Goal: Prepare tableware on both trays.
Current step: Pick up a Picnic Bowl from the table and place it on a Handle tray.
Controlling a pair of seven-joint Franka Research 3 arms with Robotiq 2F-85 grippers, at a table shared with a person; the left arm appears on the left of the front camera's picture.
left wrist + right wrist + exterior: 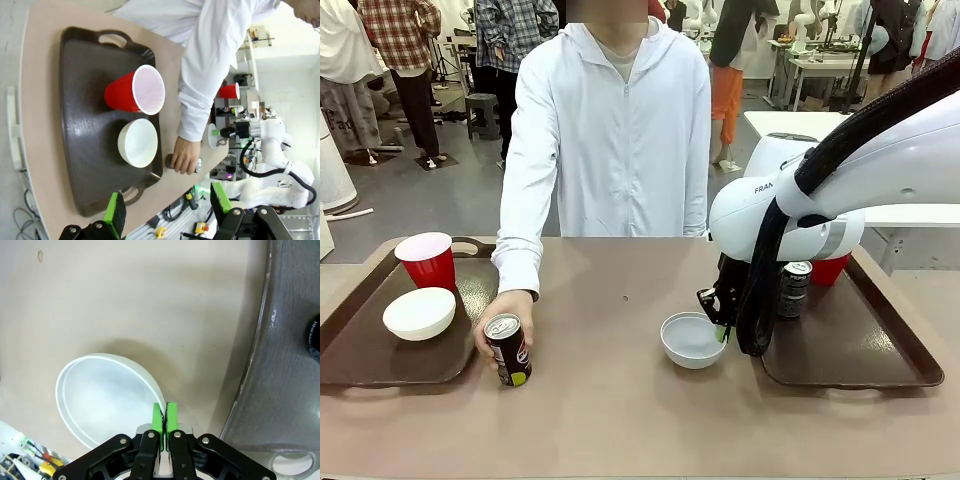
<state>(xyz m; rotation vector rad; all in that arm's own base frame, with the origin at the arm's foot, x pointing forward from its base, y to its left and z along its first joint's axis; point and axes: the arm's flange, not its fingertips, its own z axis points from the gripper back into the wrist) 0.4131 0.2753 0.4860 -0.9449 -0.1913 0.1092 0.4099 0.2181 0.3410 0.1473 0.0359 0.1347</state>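
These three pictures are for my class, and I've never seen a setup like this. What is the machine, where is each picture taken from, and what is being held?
It is a robot with two white arms, sharing a table with a person. The front picture looks across the table from the robot's side. The other two come from cameras on each wrist.

The right gripper pinches the rim of a white bowl on the bare table beside the right tray, which holds a can and a red cup. The left gripper hangs open above the left tray, with its own cup and bowl. The person's hand holds a second can.
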